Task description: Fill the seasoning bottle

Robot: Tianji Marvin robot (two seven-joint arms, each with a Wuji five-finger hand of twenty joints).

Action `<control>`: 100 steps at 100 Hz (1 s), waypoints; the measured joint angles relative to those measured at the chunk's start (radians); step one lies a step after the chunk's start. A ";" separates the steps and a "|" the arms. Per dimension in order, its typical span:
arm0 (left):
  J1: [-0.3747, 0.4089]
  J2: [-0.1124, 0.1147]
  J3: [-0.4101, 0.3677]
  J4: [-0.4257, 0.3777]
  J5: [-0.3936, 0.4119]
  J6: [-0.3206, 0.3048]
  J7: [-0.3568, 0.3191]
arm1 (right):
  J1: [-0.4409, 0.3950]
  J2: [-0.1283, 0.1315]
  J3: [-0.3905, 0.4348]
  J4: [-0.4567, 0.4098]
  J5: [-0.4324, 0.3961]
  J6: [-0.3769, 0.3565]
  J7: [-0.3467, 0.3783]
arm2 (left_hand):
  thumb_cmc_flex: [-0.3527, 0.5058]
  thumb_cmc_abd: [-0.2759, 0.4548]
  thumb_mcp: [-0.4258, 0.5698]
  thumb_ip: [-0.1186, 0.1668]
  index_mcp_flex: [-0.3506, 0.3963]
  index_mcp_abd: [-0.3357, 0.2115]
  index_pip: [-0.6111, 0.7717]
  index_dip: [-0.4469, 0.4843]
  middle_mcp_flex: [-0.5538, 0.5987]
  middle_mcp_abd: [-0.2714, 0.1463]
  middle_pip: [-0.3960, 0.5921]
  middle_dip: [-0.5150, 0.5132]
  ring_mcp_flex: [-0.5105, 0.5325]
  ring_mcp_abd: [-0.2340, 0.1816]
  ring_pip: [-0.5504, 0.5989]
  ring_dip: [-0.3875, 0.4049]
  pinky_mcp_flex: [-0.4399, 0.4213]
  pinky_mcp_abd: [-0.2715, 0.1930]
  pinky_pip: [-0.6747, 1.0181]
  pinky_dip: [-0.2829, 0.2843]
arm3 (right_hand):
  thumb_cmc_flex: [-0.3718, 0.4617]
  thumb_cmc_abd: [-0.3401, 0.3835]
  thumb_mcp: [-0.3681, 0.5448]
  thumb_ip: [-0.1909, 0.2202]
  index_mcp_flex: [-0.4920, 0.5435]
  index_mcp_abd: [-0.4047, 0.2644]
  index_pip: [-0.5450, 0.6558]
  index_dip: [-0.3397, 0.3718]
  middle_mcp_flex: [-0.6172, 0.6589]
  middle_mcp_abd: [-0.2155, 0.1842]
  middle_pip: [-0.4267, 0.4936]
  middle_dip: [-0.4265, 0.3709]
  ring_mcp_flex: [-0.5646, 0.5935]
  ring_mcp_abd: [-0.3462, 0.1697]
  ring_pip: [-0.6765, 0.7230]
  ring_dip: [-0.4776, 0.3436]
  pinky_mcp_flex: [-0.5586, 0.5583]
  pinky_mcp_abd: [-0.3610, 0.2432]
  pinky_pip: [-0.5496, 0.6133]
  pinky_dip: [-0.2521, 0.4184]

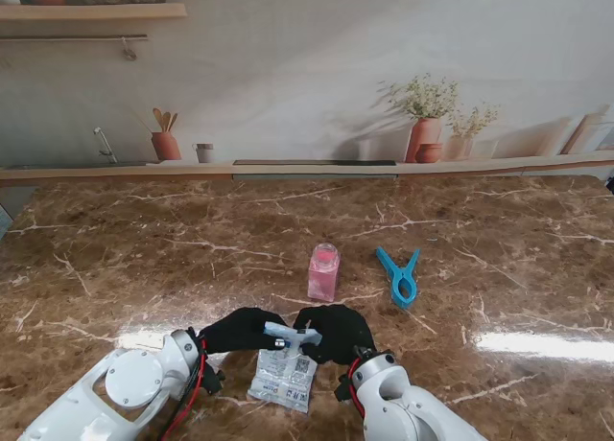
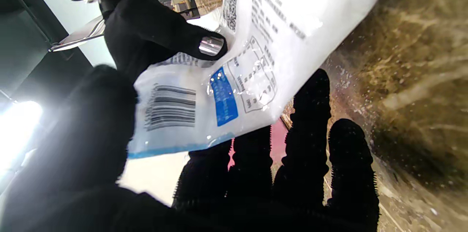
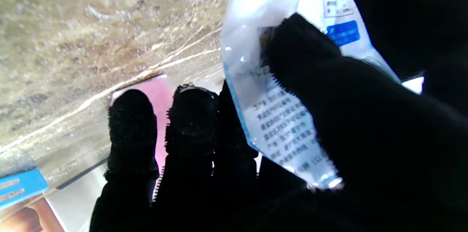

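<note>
While the left hand (image 1: 235, 331) and right hand (image 1: 336, 333) both pinch the top edge of the seasoning packet (image 1: 283, 376) (printed, white and blue), it hangs near me; the pink seasoning bottle (image 1: 323, 272) stands farther off, beside a blue clip (image 1: 399, 274).

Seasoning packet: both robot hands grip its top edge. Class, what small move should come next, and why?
Probably pull the hands apart to tear the top open. The left robot hand and right robot hand both pinch the seasoning packet, which looks sealed, while the pink bottle stands farther from me.
</note>
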 measured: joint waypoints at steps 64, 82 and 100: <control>-0.001 0.012 -0.018 -0.053 0.051 0.128 -0.032 | 0.044 0.009 -0.060 0.079 -0.217 -0.032 -0.183 | 0.215 0.341 -0.341 0.028 0.025 0.011 -0.098 0.012 -0.027 0.068 -0.018 -0.009 -0.072 0.010 -0.005 0.002 -0.081 -0.078 -0.029 0.020 | 0.035 -0.006 0.000 0.000 0.046 -0.039 0.001 0.000 -0.001 0.000 0.004 0.000 -0.016 -0.008 0.002 0.023 -0.005 0.002 -0.026 0.012; -0.009 0.016 -0.015 -0.057 0.127 0.125 -0.042 | 0.043 0.010 -0.062 0.082 -0.236 -0.038 -0.225 | 0.324 0.238 -0.341 0.031 0.047 -0.037 -0.059 0.020 -0.027 0.055 -0.018 -0.009 -0.071 -0.041 0.010 0.002 -0.081 -0.163 0.013 0.020 | 0.034 -0.017 0.000 -0.002 0.061 -0.043 0.028 0.027 -0.001 0.000 0.004 0.000 -0.016 -0.009 0.002 0.023 -0.002 0.002 -0.026 0.023; -0.023 0.032 0.001 -0.072 0.198 0.117 -0.051 | 0.049 0.008 -0.075 0.103 -0.243 -0.043 -0.283 | 0.138 0.195 -0.342 0.037 -0.063 0.013 -0.160 -0.030 -0.068 0.042 -0.018 -0.009 -0.100 -0.046 0.027 0.011 -0.107 -0.161 -0.003 0.020 | 0.034 -0.017 0.000 -0.002 0.071 -0.052 0.046 0.066 -0.001 0.000 0.004 0.000 -0.016 -0.010 0.003 0.023 0.007 0.002 -0.026 0.024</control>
